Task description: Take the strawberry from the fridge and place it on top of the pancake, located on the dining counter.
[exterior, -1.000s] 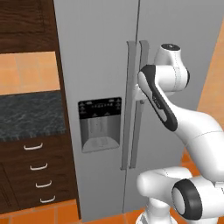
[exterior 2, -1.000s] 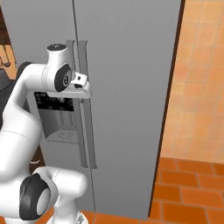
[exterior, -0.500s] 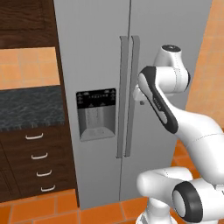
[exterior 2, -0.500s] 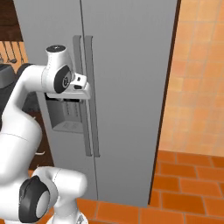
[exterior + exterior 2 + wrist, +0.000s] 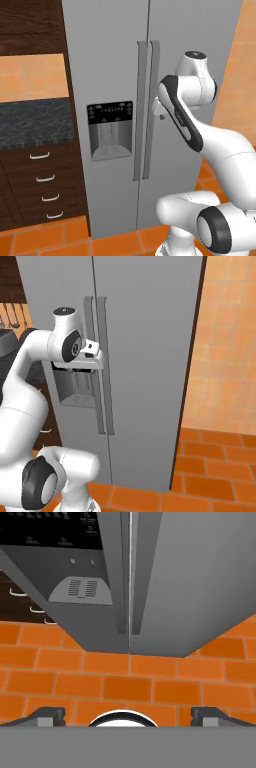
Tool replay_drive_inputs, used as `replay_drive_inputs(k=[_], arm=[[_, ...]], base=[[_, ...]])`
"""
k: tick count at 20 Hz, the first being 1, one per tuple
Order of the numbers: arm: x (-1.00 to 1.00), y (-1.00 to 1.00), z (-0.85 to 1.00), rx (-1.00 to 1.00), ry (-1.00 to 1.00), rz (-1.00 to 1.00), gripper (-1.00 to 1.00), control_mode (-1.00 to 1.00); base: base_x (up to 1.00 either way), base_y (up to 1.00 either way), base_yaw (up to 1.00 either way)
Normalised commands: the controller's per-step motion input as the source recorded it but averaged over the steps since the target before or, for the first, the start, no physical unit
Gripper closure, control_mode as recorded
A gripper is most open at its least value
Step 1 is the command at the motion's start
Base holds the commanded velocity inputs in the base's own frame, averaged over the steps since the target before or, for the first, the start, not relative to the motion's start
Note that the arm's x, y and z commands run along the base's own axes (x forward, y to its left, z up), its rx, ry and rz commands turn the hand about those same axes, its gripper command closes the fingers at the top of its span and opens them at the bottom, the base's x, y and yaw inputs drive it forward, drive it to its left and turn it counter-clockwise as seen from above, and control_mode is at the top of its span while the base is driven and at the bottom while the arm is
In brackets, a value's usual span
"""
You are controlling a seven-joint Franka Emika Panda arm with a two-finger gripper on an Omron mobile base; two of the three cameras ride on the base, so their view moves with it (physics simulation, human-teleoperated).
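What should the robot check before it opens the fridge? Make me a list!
1. Fridge doors shut: ok, both are closed, so one must be opened first.
2. Door handles found: ok, two upright bars meet at the middle seam.
3. Gripper apart from the handles: ok, in the hand view its tips point down at the orange floor, with nothing between them.
4. Gripper open: ok, the tips stand wide apart.
5. Hand near the handles: ok, the base views show the hand beside them, at about dispenser height.
6. Strawberry inside: cannot tell, the doors hide the shelves.
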Motion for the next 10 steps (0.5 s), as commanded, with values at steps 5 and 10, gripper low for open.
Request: replay_drive_inputs(k=[5, 10], arm=[[0.33, -0.16, 0.00, 0.02, -0.13, 0.04, -1.00, -1.00], [0.86, -0.07, 0.00, 0.02, -0.22, 0.09, -1.00, -1.00]], base=[[0.00, -0.02, 0.00], [0.00, 0.00, 0.00]])
